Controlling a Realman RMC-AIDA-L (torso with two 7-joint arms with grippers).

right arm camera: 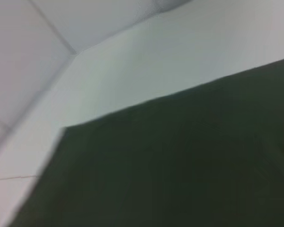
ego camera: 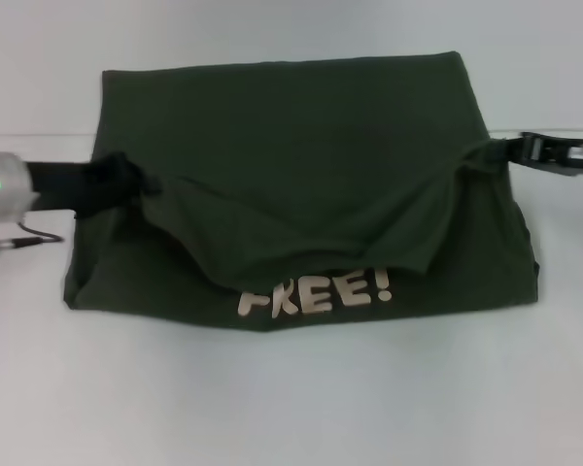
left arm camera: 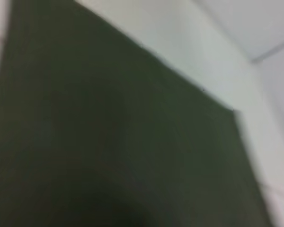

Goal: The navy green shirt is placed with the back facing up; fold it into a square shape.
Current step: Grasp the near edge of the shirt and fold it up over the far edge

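Observation:
The navy green shirt [ego camera: 301,136] lies across the white table [ego camera: 291,408]. One layer of it is raised and sags in the middle, between my two grippers. Below that hanging fold, pale "FREE!" lettering [ego camera: 316,291] shows on the cloth near the front edge. My left gripper [ego camera: 131,180] pinches the raised layer at its left end. At the right end my right gripper [ego camera: 498,153] pinches it too, and the cloth is drawn to a point there. Both wrist views show only flat dark cloth [left arm camera: 109,142] [right arm camera: 180,165] with table beyond it.
A thin cable [ego camera: 29,236] hangs from my left wrist. White table surface runs in front of the shirt and to both sides, and a pale wall [ego camera: 272,29] stands behind it.

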